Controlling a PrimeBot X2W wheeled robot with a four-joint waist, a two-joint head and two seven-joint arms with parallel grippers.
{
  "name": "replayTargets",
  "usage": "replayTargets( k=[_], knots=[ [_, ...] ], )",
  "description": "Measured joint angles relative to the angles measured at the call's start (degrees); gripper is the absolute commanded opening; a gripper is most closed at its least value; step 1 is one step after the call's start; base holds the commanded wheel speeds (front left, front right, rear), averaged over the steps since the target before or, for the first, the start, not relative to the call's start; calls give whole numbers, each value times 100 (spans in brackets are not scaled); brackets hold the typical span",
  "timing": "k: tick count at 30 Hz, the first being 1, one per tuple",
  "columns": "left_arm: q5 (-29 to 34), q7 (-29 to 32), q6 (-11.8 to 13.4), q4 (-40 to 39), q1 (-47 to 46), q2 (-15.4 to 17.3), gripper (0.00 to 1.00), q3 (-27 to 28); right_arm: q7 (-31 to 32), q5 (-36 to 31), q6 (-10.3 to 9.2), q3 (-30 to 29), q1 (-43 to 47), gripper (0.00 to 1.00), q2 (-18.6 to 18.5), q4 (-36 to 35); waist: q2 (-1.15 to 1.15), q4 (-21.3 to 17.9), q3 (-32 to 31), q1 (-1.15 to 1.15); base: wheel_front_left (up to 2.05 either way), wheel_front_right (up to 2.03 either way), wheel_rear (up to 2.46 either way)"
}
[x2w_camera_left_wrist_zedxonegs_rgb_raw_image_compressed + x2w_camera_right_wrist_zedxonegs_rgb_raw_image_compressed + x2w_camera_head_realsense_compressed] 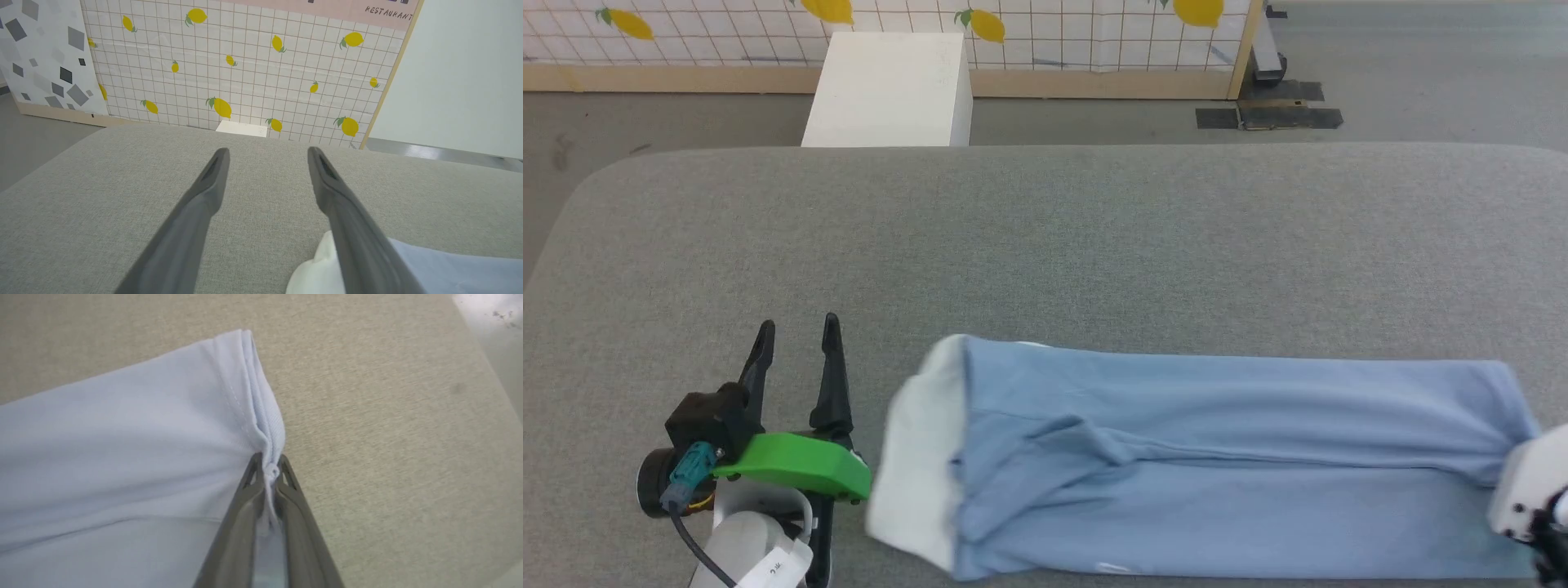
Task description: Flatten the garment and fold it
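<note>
At the near right of the bench (1045, 245), the right pincer (267, 463) is clamping its fingers together on the garment (1217, 465), pinching a bunched bit of the hemmed blue edge between the tips. Folds are fanning out from that pinch across the cloth. At the near left, the left pincer (796, 335) is hovering over the bench with its fingers wide apart, holding nothing, just beside the garment's white part (919, 457). The garment is lying along the bench's near side as a long light-blue band, with the white part at its left end and its right end reaching the right pincer. A crease is running lengthwise through it, and a rumpled fold is sitting near the white part. A small white mark (1115, 567) is showing at its near edge. Beyond it, grey bench is stretching away. Farther off, a white box (890, 90) is standing on the floor before a lemon-patterned wall (1054, 33).
</note>
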Motion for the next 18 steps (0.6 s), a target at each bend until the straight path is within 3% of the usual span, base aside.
replayTargets(
  k=[5,9,14,18],
  knots=[
    [83,0,-90,29,-3,-67,100,70,-713,-716,0,-680,1,0,-399,181,0,67,24,0,0,0,0],
    [113,0,-140,53,5,-118,100,124,-791,-870,0,-860,16,0,-425,222,0,95,-6,0,0,0,0],
    [156,0,-192,93,71,-145,100,183,-428,-603,-1,-364,236,0,-401,-200,0,104,-77,0,0,0,0],
    [204,0,-255,148,116,-153,100,260,313,-118,-1,493,712,0,-354,-1430,0,94,-144,0,0,0,0]
  ],
)
